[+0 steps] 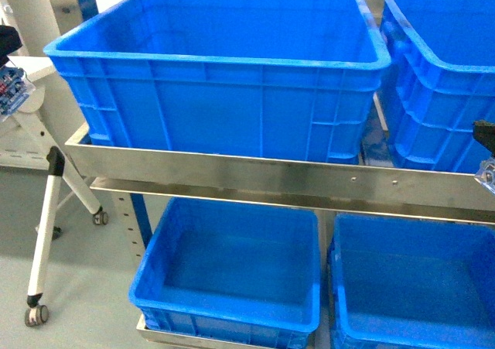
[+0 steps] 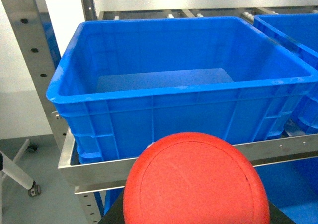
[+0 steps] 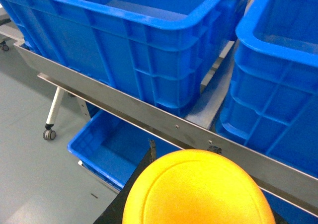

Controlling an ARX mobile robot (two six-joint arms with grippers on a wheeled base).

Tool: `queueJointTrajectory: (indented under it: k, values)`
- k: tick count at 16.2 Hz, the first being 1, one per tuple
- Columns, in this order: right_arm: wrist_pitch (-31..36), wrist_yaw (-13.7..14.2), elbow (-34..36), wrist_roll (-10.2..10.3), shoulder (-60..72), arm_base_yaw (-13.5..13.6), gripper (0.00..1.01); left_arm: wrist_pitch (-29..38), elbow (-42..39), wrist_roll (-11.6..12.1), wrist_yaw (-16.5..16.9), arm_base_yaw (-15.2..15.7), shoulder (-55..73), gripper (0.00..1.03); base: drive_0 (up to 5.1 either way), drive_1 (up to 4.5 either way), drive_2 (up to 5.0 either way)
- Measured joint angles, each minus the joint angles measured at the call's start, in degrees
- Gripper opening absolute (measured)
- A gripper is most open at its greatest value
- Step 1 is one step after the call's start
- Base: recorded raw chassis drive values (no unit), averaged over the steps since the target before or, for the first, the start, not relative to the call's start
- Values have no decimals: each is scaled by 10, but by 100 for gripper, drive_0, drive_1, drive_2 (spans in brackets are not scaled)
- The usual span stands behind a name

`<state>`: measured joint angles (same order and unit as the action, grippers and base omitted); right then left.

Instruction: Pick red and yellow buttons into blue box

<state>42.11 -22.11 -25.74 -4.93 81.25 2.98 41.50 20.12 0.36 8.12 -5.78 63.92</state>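
Red fills the bottom of your left wrist view: the red button (image 2: 196, 182) sits close under that camera, its domed cap smooth with a faint ring near the edge and a dark body just showing beneath. That closeness suggests your left claw carries it, though the fingers themselves are out of sight, so you cannot tell from the picture how they stand. The same holds on the right: the yellow button (image 3: 198, 189), a glossy dome on a black body, crowds the bottom of the right wrist view, and the right claw's grip is likewise hidden; I judge it is holding, not confirmed.

Both buttons hang in front of the steel shelf rail (image 1: 232, 175) and short of the box, which reads as a carry pose before the drop, with the caps kept facing the cameras so you can watch them.

Beyond the rail stands the blue box (image 1: 224, 55), a deep crate with ribbed walls and a thick rolled rim, sitting on the upper shelf. Its floor looks bare in the left wrist view. A second blue crate (image 1: 441, 78) stands just beside it on the right, and two lower crates (image 1: 232, 279) sit on the shelf beneath, so you will want to clear the near rim of the left-hand box, not the neighbours.
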Motion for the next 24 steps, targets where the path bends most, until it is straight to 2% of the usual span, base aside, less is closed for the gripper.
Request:
queueJointTrajectory:
  k: [15, 18, 24]
  values:
    - [0, 0, 0, 0, 0, 0, 24, -2, 0, 0, 0, 0, 0, 23, 476, -229, -229]
    - [0, 5, 0, 0, 0, -3, 24, -1, 0, 0, 4, -3, -1, 23, 0, 0, 0]
    - [-2, -2, 0, 0, 0, 0, 24, 0, 0, 0, -1, 2, -1, 23, 277, 140, -461]
